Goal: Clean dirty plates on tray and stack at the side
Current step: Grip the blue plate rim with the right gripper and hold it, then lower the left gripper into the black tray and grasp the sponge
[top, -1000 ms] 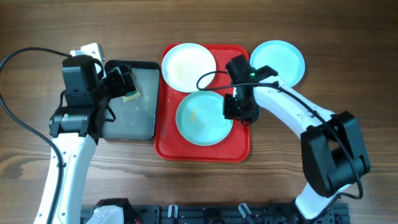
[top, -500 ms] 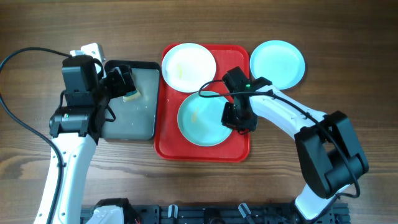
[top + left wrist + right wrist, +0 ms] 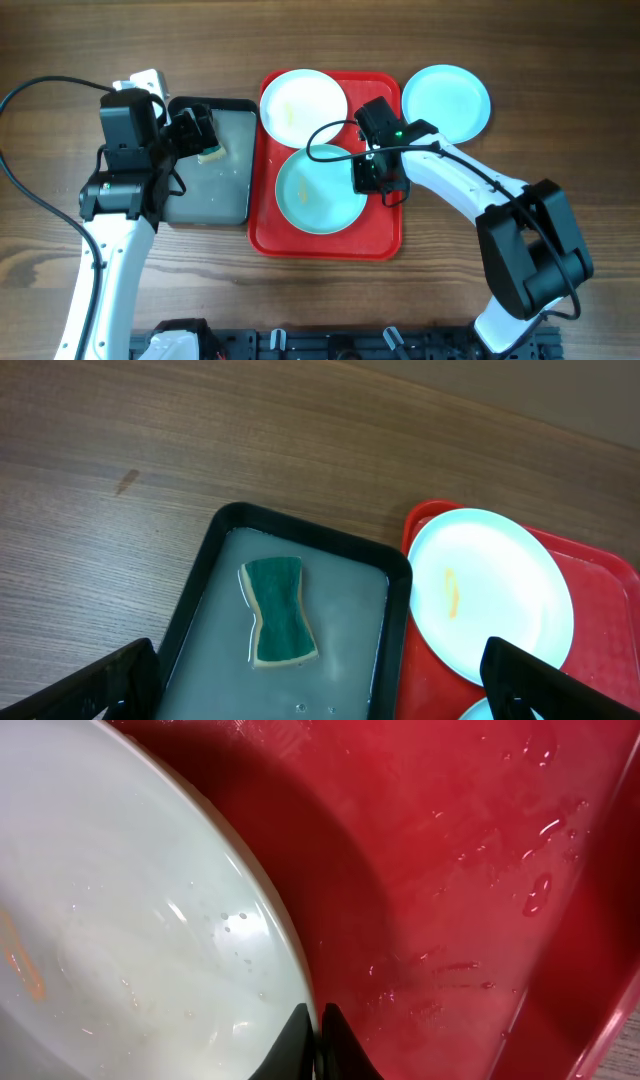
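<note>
The red tray (image 3: 268, 235) is the reference. The soiled aqua plate (image 3: 315, 195) lies in the near half of the red tray, and the white plate (image 3: 303, 105) lies in its far left corner. Both carry an orange smear. The second aqua plate (image 3: 447, 102) rests on the surface (image 3: 560, 80) just beside the red tray's far right corner.

The right pincer (image 3: 318, 1042) has its tips drawn together at the right rim of the soiled aqua plate. The rim runs into the tips and casts a broad shadow, so treat it as clamped and slightly raised. The left pincer (image 3: 315, 665) stands wide apart, holding nothing, over the grey tray (image 3: 310, 534) left of the red tray, where the sponge (image 3: 278, 610) lies in shallow water.

Handling: judge the plate to be light, stiff and thin-walled. Water beads on the plate and on the red tray, so expect a slippery rim. Take hold at the rim only, with the tips well over the lip, because a shallow bite may slip off. Held by one edge, the plate will tend to pivot and droop, so keep your moves slow and low over the red tray.
</note>
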